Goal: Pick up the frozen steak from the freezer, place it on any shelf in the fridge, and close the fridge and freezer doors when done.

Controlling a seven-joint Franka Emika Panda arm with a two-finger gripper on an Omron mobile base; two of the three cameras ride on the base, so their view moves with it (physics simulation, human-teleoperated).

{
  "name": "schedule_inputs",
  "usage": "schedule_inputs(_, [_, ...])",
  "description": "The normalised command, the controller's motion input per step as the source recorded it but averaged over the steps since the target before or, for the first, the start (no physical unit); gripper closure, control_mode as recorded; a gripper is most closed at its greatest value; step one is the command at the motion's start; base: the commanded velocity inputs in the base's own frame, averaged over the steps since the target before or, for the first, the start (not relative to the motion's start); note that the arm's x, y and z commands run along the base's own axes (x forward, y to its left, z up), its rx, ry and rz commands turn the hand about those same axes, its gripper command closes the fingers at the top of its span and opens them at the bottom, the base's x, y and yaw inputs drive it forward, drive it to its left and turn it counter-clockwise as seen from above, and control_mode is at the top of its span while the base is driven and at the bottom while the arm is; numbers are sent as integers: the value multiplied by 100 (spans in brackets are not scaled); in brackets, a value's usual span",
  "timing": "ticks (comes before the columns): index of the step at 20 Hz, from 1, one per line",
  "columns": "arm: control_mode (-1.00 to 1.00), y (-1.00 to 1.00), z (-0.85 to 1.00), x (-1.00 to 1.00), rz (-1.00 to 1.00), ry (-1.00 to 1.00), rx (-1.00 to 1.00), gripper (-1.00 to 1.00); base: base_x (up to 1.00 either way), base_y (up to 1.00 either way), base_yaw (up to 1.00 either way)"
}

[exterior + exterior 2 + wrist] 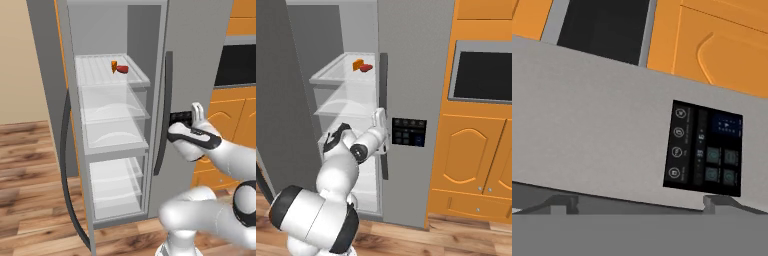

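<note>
Arm in front of the fridge-freezer, steak already on a clear shelf.

Nearest the cameras, the white arm reaches toward the shut grey door (200, 60) beside the open compartment; its gripper (197, 111) stands wide open and holds nothing, just by that door's dark handle (164, 115) and control panel (409, 132). The frozen steak (122, 69) lies near the right edge of the top clear shelf (95, 72) in the fridge (112, 145), touching a small orange wedge (114, 65). Placing looks done and one door is shut; the fridge door (281, 95) still hangs open and is left to close.
</note>
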Motion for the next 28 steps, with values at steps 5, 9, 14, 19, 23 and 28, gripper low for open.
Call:
schedule_inputs(5, [-100, 0, 100, -52, 0, 6, -2, -100, 0, 0, 0])
schedule_inputs(9, [-100, 0, 90, -63, 0, 14, -7, -100, 0, 0, 0])
schedule_inputs(14, [-100, 10, 49, -75, 0, 21, -18, -100, 0, 0, 0])
schedule_inputs(19, [-100, 39, 25, -78, 6, 29, -29, -100, 0, 0, 0])
schedule_inputs(23, [-100, 82, -5, -60, 13, 27, -39, -100, 0, 0, 0])
schedule_inputs(28, [-100, 74, -50, -39, 20, 9, -29, -100, 0, 0, 0])
